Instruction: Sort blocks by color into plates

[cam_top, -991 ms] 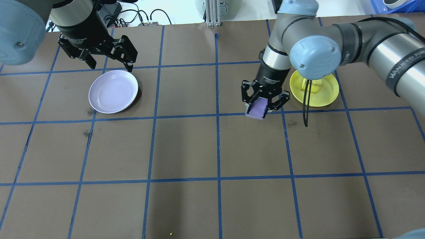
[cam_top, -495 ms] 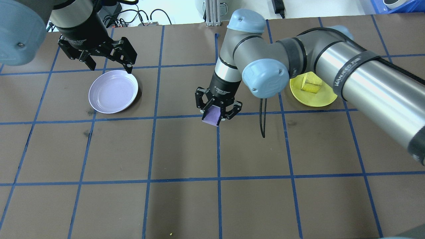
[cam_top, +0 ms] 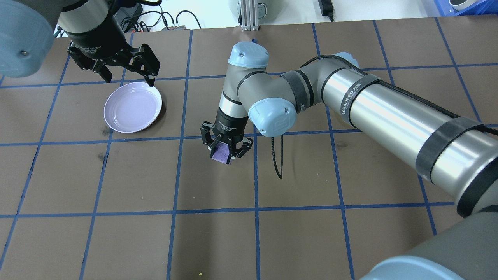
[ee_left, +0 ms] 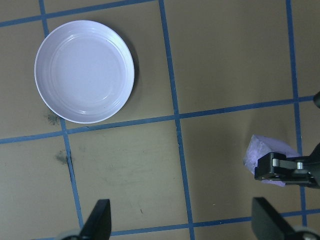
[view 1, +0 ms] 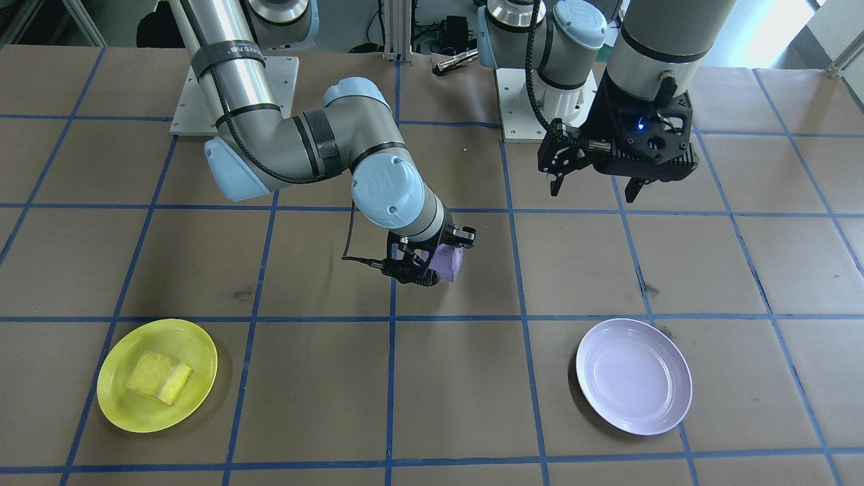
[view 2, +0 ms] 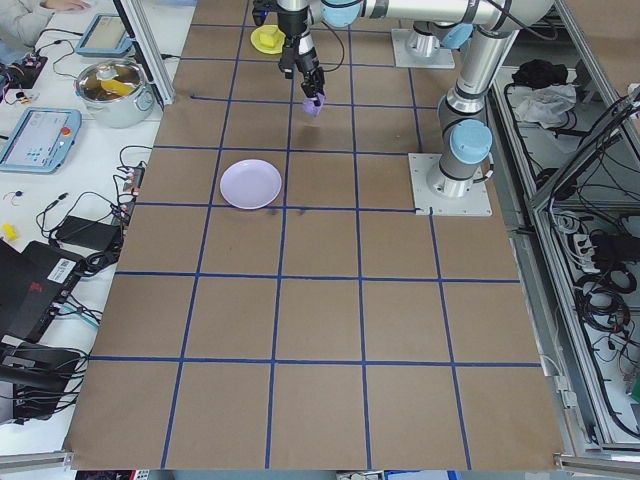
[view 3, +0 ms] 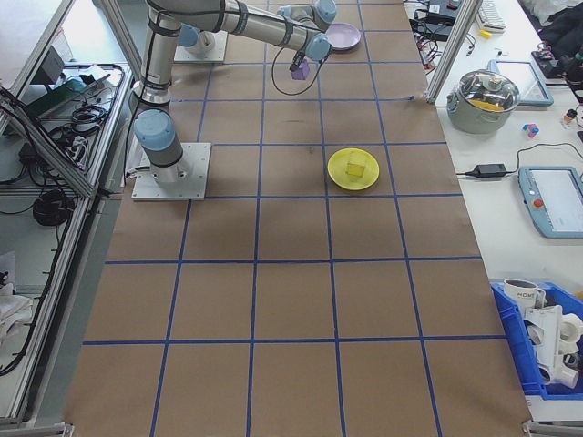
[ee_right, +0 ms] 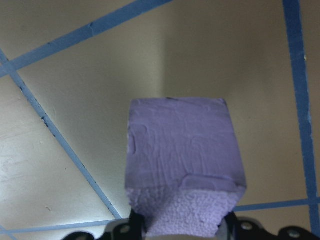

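- jaws of the right gripper (cam_top: 225,151) are closed on the small purple foam cube (cam_top: 221,153), which hangs above the brown table (cam_top: 218,241), near the middle and not touching it.
- jaws of the left gripper (cam_top: 126,74) stand wide apart and hold nothing; it hovers high up behind the round pale lavender plastic plate (cam_top: 132,107).
- the lavender plate has nothing in it, and it is well apart from the carried cube, on the robot's left side.
- the small yellow foam cube (view 1: 159,376) lies already inside the round bright yellow plastic plate (view 1: 115,395), so i judge only the purple one is left to sort.
- what could go wrong: the foam is soft and only its upper part is pinched, so it may slip or turn on the way. the open left gripper stands high above the table, and the right arm could meet it on arrival. a release too early would put the cube on the table beside the plate.
- the overhead view hides the yellow plate behind the right arm; the front-facing view shows it clearly. the right wrist view shows the cube's worn, rough foam texture, but no plate. the left wrist view shows plate and cube together.
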### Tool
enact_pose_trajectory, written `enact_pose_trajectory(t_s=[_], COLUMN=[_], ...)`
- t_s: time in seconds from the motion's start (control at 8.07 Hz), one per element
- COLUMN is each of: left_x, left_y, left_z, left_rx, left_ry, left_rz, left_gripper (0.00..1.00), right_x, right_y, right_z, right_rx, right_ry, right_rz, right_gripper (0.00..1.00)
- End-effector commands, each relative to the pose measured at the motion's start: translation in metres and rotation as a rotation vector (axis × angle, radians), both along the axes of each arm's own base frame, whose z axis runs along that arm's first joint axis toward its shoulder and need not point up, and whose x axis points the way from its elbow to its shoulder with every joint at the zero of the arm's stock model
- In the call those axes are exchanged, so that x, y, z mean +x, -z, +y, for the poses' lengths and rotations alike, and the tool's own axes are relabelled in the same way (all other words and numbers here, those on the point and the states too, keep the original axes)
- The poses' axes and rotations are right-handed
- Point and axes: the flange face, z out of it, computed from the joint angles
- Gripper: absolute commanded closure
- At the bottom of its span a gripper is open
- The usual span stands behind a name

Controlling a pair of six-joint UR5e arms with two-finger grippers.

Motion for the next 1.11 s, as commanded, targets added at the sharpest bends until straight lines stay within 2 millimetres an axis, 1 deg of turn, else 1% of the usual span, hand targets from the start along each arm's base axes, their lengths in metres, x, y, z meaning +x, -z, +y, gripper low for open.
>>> enact_pose_trajectory(t_s=[0.0,0.12,0.25,0.5,0.62,0.74,0.87,0.99], left_x=[0.000,0.000,0.000,0.000,0.000,-0.002,-0.006,-0.017], left_y=[0.000,0.001,0.000,0.000,-0.001,-0.001,0.002,0.009], left_z=[0.000,-0.001,0.000,0.000,0.000,0.001,0.000,0.001], left_rx=[-0.002,0.002,-0.002,-0.002,-0.002,-0.004,0.004,0.018], left_ry=[0.000,0.000,0.000,0.000,0.000,-0.001,0.009,0.030], left_rz=[0.001,0.001,0.001,-0.001,-0.001,0.007,0.015,0.016], left_gripper=[0.00,0.00,0.00,0.00,0.00,0.00,0.00,0.00], right_x=[0.010,0.010,0.010,0.007,-0.006,-0.029,-0.061,-0.099], right_y=[0.018,0.017,0.014,-0.008,-0.028,-0.046,-0.066,-0.076], right_z=[0.004,0.003,0.003,0.000,-0.007,-0.018,-0.024,-0.026], right_rx=[0.024,0.016,0.013,-0.008,-0.045,-0.069,-0.100,-0.128], right_ry=[0.013,0.013,0.013,0.022,0.034,0.062,0.011,-0.140], right_rz=[0.025,0.023,0.019,0.002,-0.003,-0.004,0.027,0.089], right_gripper=[0.42,0.25,0.00,0.00,0.00,0.00,0.00,0.00])
